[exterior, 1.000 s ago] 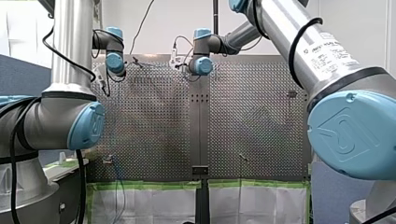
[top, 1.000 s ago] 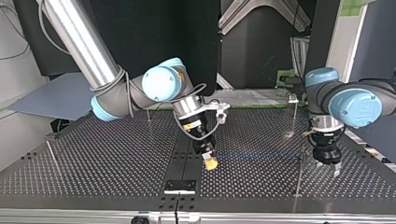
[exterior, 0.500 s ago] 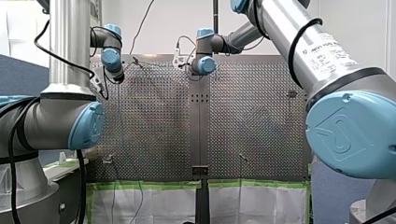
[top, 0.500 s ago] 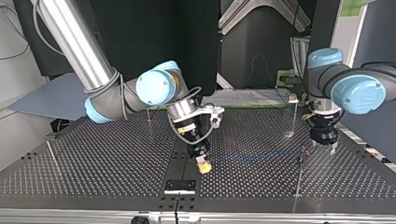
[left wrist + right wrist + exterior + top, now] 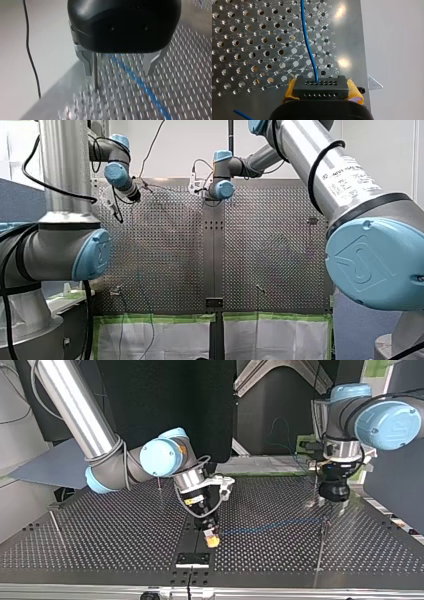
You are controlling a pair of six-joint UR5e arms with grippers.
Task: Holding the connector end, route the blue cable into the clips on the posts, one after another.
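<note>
Thin blue cable (image 5: 308, 45) enters black multi-hole connector (image 5: 321, 90), clamped betw. right gripper's (image 5: 322, 87) yellow pads (image 5: 289, 92). Left gripper (image 5: 118, 72): fingers spread, empty. Cable blurred there.

Shiny perforated metal table (image 5: 352, 30), matt black plastic connector (image 5: 321, 88), smooth blue cable (image 5: 307, 45), thin metal post (image 5: 95, 72).

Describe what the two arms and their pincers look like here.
My left arm and my right arm are silver tubes with pale blue joint caps and black cables looped around them; the right one bears a printed label. My left pincer has a rounded black body and metal fingers; my right pincer, yellow pads.
</note>
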